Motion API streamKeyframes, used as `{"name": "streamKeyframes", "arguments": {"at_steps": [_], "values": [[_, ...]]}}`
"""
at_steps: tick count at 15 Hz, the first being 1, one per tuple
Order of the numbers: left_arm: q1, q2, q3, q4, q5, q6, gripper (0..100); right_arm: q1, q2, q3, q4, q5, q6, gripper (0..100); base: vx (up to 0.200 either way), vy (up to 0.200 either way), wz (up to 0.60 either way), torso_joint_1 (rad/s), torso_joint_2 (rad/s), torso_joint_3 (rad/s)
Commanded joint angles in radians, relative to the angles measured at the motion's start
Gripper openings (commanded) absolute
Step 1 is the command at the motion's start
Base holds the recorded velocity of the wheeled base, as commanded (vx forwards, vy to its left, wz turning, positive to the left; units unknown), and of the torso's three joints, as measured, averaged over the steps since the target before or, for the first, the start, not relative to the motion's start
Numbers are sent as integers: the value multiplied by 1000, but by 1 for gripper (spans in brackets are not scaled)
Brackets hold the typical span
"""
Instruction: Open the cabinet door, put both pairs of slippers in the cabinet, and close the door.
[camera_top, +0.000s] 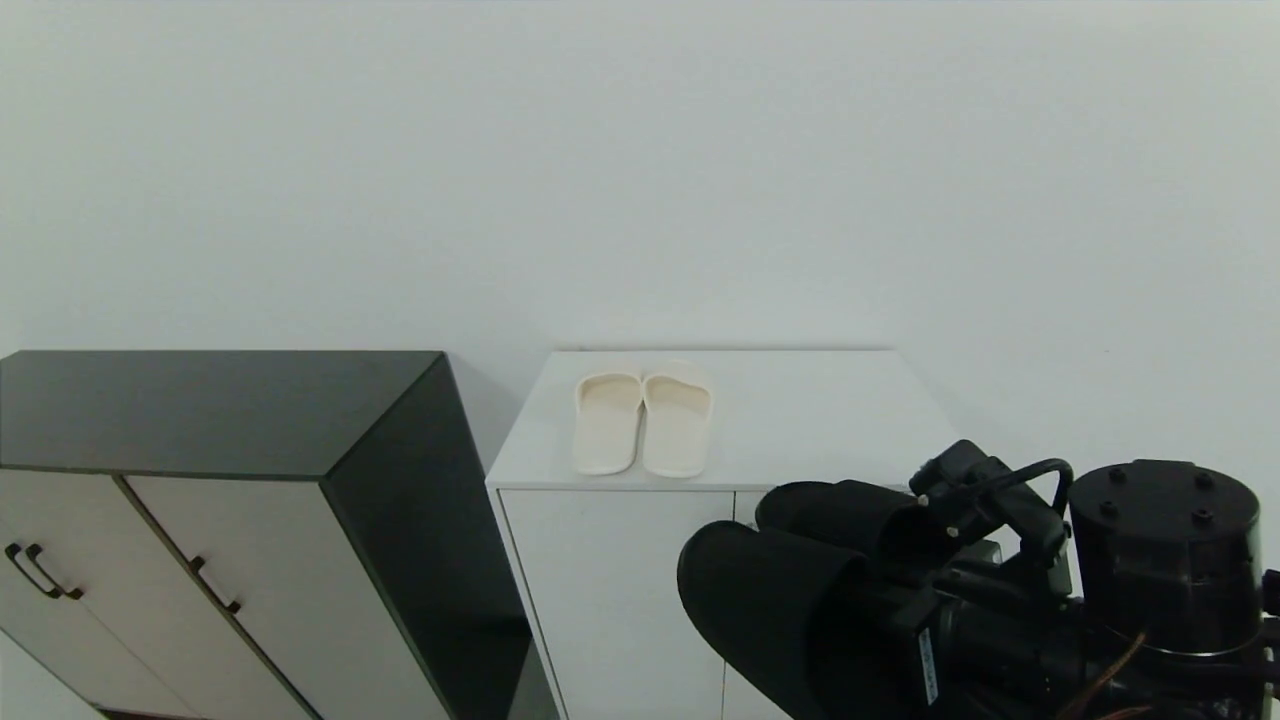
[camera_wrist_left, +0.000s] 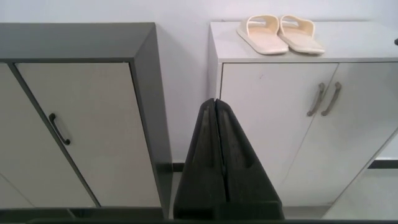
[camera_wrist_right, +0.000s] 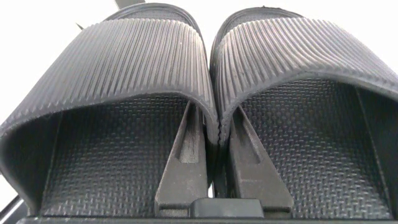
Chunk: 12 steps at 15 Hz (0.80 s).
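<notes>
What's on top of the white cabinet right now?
One pair of cream slippers lies side by side on the white cabinet. Its inside is hidden behind shut doors.

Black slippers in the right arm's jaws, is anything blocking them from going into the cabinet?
Yes. The black slippers face shut doors: the white cabinet's doors are closed, handles together, and the dark cabinet's doors are closed too. The left gripper, jaws shut, is on no handle yet.

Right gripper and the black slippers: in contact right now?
Touching. In the right wrist view the right gripper has one finger inside each of the black slippers, pinching their adjoining side walls together.
</notes>
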Motion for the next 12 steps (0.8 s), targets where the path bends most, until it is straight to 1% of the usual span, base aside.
{"name": "streamKeyframes", "arguments": {"at_steps": [1, 4, 7, 12], "values": [[0, 0, 0, -1, -2, 3, 0, 0, 2, 4, -2, 12, 1, 0, 0, 0, 0, 0, 0, 0], [0, 0, 0, -1, 0, 1, 0, 0, 1, 20, -14, 23, 1, 0, 0, 0, 0, 0, 0, 0], [0, 0, 0, -1, 0, 0, 0, 0, 2, 41, -63, 23, -1, 0, 0, 0, 0, 0, 0, 0], [0, 0, 0, -1, 0, 4, 0, 2, 8, 53, -65, 26, -1, 0, 0, 0, 0, -17, 32, 18]]}}
